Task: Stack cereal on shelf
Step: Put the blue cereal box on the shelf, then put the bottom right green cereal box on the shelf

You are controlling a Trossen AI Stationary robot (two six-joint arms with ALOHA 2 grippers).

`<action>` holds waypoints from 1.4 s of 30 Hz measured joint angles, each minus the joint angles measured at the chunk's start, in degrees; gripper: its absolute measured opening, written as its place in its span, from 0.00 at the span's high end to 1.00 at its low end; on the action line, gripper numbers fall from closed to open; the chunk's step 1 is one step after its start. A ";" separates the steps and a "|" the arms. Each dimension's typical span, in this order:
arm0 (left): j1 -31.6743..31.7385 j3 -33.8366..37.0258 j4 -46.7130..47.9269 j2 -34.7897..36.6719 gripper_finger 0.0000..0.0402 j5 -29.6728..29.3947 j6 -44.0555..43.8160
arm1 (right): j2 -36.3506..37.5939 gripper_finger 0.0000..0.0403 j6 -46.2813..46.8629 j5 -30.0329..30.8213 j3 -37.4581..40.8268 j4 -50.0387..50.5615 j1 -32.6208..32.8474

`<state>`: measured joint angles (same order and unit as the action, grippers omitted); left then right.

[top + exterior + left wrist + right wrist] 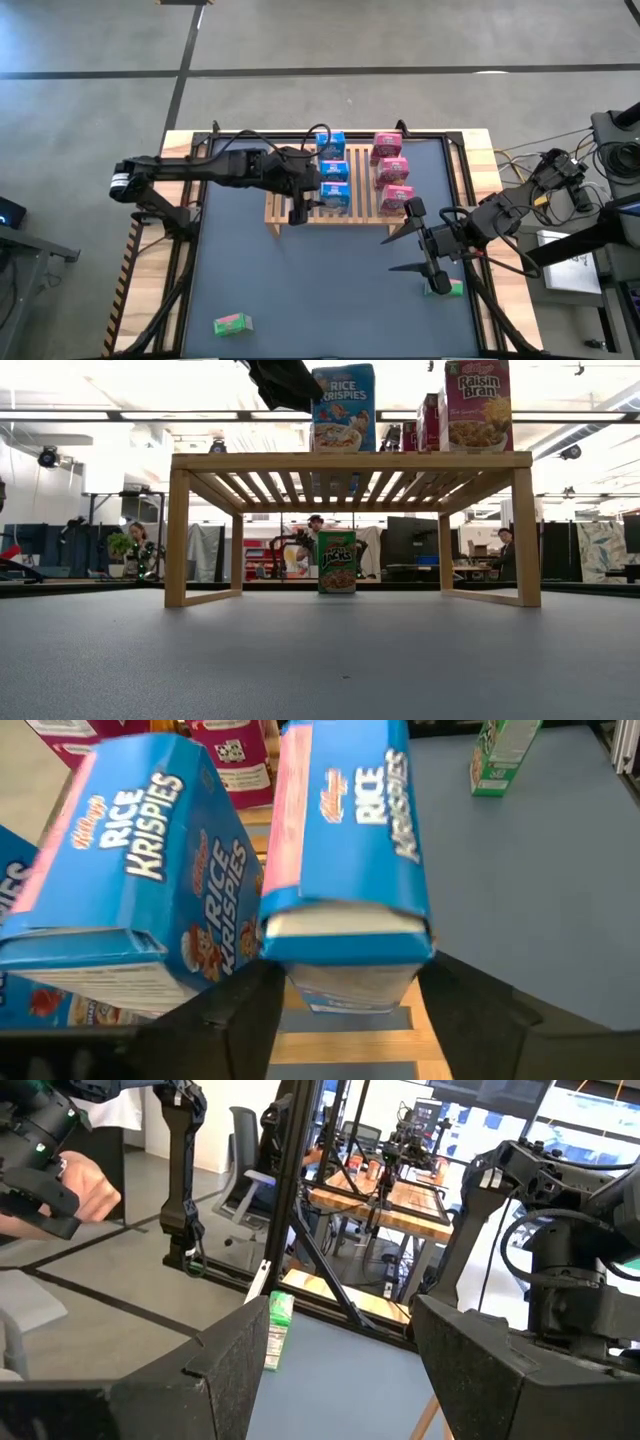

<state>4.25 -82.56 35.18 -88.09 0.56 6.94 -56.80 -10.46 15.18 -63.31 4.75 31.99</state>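
Observation:
The shelf (285, 212) is a light-wood slatted rack at the table's far middle. On it stand three blue cereal boxes (333, 170) in one row and three pink ones (392, 168) in another. My left gripper (350, 1020) is open, with a finger on either side of the nearest blue box (345, 850), which stands upright on the slats (343, 408). My right gripper (386, 254) hangs open over the table's right side. One green box (232, 322) lies at the near left, and another (443, 288) sits under my right arm. My left gripper slants down from the table's left side, and its fingers (245, 1015) flank the top end (345, 925) of the nearest blue box. Whether the fingers touch the box, I cannot tell. The box stands upright with its bottom on the shelf.
The shelf's left part (280, 205) is bare slats. A green box (337, 562) shows beneath the shelf in the low view. People sit in the room beyond the table. The dark tabletop (320, 290) lies in front of the shelf.

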 joint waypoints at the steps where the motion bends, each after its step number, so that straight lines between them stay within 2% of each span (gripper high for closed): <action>1: 0.00 0.00 -0.04 0.22 0.46 0.00 -0.09 | 0.00 0.42 0.00 0.00 0.00 -0.02 0.00; 6: 0.00 0.00 0.84 1.09 0.40 0.00 -0.15 | 0.00 0.42 0.00 0.00 0.00 -0.01 0.00; 11: 0.00 0.00 5.80 3.71 0.39 -0.25 -0.66 | 0.00 0.42 0.74 0.00 0.00 0.65 0.00; 18: -1.29 0.23 12.62 9.91 0.41 -5.75 -4.13 | 0.00 0.42 2.61 -0.02 0.00 1.88 0.00; 22: -3.31 2.90 13.19 15.12 0.42 -7.98 -5.84 | 0.00 0.42 3.97 0.00 0.00 3.50 0.00; 26: -5.91 9.40 9.04 21.85 0.42 -11.08 -8.40 | 0.00 0.42 4.49 0.02 0.00 4.02 0.00; 33: -11.46 25.30 -8.88 32.55 0.42 -12.02 -10.96 | 0.00 0.42 3.13 0.50 0.00 4.77 0.00; 38: -14.22 34.30 -20.39 37.28 0.43 -12.01 -10.99 | 0.00 0.42 3.04 2.93 0.00 4.81 0.00; 42: -14.44 38.82 -25.18 39.34 0.43 -12.02 -10.99 | 0.00 0.42 3.00 2.98 0.00 4.82 0.00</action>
<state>-10.19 -43.74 10.00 -48.75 -11.46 -4.05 -56.80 -7.45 18.16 -63.31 9.57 31.99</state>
